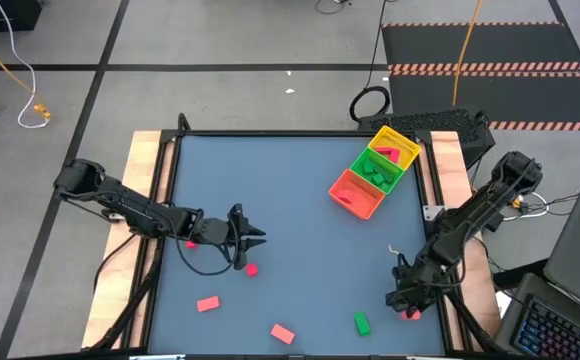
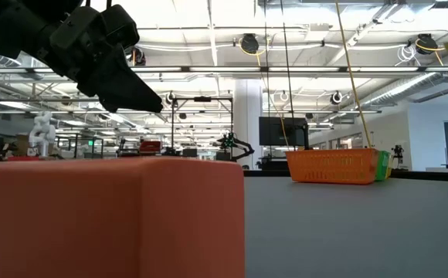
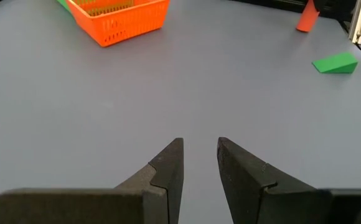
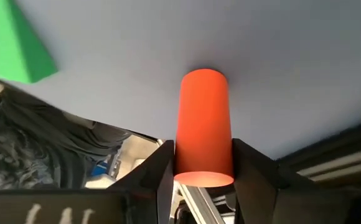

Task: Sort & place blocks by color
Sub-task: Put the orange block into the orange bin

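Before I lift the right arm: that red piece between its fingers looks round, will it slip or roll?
The red cylinder sits between the right gripper fingers, apparently clamped. Its curved, smooth sides probably give little contact, so it might twist or slip. Laid on its side it would likely roll; it looks rigid and light.

Seen from directly overhead, the high view takes in my whole table (image 1: 300, 200), the tray (image 1: 374, 170) toward its far right corner. The low view sits at tabletop level, a red block (image 2: 108, 216) pressed close to its lens, the tray (image 2: 334, 166) far beyond. My left wrist camera faces across the table toward that same tray (image 3: 119, 18). My right wrist camera looks close at the table's near edge.
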Available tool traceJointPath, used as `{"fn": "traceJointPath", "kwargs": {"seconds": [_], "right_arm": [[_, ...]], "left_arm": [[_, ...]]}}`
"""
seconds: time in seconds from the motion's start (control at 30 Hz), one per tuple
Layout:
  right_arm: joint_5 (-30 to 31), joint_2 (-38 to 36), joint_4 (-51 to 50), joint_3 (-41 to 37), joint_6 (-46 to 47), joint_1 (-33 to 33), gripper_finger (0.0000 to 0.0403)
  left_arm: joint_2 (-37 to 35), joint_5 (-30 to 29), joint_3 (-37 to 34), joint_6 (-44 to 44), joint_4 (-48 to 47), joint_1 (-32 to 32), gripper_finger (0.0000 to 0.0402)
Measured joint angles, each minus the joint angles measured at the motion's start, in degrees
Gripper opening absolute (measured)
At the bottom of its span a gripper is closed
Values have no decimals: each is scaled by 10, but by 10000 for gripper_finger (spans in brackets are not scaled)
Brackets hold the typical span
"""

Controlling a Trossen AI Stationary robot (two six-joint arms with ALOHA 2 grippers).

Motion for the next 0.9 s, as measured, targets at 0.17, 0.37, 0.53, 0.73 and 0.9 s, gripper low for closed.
{"fn": "traceJointPath", "kwargs": {"seconds": [0.17, 0.37, 0.53, 0.73, 0.9], "right_arm": [[45, -1, 41, 0, -67, -36, 120], [121, -14, 96, 0, -205, -104, 120], [203, -44, 101, 0, -386, -191, 120], [371, -86, 103, 0, -683, -306, 120], [480, -110, 101, 0, -881, -382, 120]], "left_arm": [[0, -2, 0, 0, 0, 0, 99], [0, -3, 0, 0, 0, 0, 99], [0, -3, 0, 6, 0, 0, 99], [0, -4, 0, 7, 0, 0, 99], [0, -4, 0, -7, -8, -2, 99]]}}
